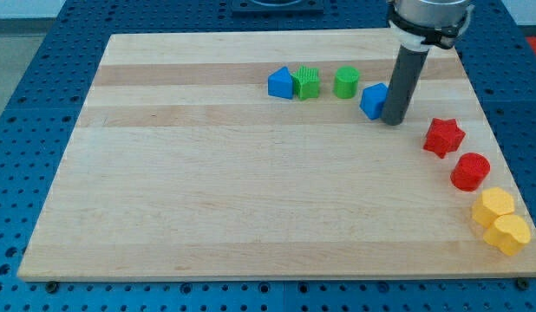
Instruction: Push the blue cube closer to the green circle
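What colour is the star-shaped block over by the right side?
The star block is red, seen clearly in the camera view, just above the red round block.

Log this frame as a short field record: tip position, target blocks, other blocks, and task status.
tip: my tip sits at the right side of the blue cube, apparently touching
target: green circle, up-left of the blue cube, a small gap between them
other top-row blocks: blue block touching green block
right edge: red star, red circle, two yellow blocks
surface: wooden board
status: cube not yet against circle
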Controlling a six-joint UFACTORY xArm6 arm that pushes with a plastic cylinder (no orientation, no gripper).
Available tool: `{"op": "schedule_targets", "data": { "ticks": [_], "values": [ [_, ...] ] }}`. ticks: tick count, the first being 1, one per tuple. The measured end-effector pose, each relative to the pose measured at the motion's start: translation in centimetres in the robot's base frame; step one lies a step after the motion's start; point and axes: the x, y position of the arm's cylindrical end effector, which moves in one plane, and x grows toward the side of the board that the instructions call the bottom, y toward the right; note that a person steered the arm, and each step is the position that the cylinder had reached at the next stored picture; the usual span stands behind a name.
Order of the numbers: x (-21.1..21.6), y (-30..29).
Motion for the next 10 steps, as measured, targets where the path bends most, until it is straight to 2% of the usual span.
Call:
{"op": "schedule_targets", "data": {
  "ticks": [3, 10],
  "values": [
    [0.0, -0.2],
    [-5.1, 0.3]
  ]
}}
